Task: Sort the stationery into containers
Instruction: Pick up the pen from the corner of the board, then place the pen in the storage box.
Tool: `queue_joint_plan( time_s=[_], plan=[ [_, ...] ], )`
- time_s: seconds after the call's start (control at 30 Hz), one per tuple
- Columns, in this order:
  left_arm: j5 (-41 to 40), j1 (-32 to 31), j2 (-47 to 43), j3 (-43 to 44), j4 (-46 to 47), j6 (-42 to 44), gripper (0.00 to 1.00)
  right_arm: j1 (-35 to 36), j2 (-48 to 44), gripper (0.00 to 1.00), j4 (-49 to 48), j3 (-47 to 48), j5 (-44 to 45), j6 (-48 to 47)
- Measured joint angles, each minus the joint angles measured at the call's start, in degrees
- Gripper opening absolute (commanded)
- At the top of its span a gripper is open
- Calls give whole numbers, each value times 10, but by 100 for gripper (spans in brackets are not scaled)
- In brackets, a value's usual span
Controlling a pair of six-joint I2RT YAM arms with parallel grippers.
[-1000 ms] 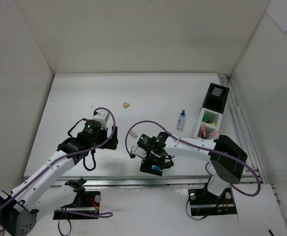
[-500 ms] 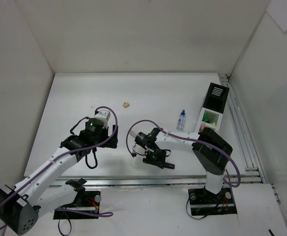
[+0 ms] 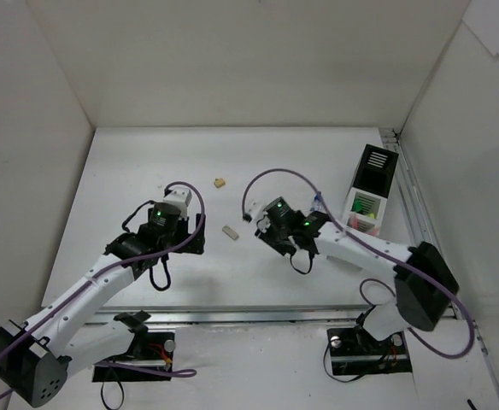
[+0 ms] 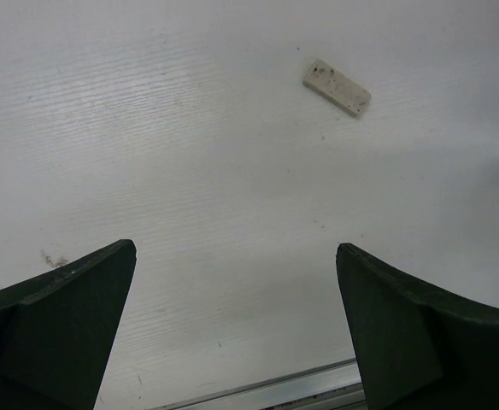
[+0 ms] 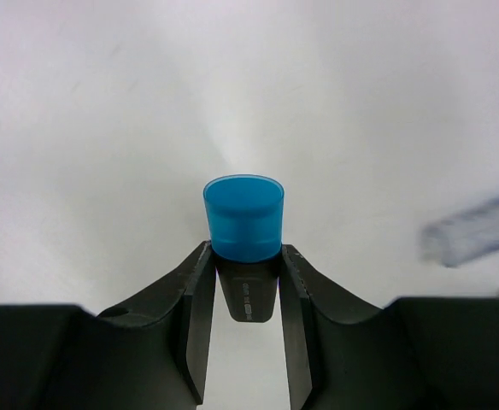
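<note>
My right gripper (image 5: 245, 252) is shut on a highlighter (image 5: 243, 218) with a blue cap and dark body, which sticks out past the fingertips. In the top view that gripper (image 3: 277, 225) hovers mid-table, left of the containers (image 3: 371, 190), a black section and two white ones holding coloured pens. The blue-capped glue bottle (image 3: 318, 202) lies just behind the right arm. A white eraser (image 3: 230, 231) lies between the arms, and it shows in the left wrist view as the eraser (image 4: 337, 87). A tan eraser (image 3: 220, 181) lies further back. My left gripper (image 4: 235, 252) is open and empty over bare table.
The metal rail (image 4: 267, 395) of the table's front edge runs just below the left fingers. White walls close in the table on three sides. A blurred pale shape (image 5: 473, 231) lies at the right of the right wrist view.
The right gripper has shut on the highlighter near the front rail and carried it towards the back. The white eraser is now uncovered. The left arm has barely moved.
</note>
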State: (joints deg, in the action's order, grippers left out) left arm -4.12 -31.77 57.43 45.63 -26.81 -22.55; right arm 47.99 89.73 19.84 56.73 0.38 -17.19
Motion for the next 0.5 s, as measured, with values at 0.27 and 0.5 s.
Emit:
queue_joint_plan(
  time_s=[0.27, 0.5],
  plan=[
    [13, 19, 25, 29, 6, 14, 99, -118, -228, 6, -238, -67, 51, 22],
    [31, 41, 77, 59, 17, 15, 99, -248, -278, 5, -297, -89, 108, 39]
  ],
)
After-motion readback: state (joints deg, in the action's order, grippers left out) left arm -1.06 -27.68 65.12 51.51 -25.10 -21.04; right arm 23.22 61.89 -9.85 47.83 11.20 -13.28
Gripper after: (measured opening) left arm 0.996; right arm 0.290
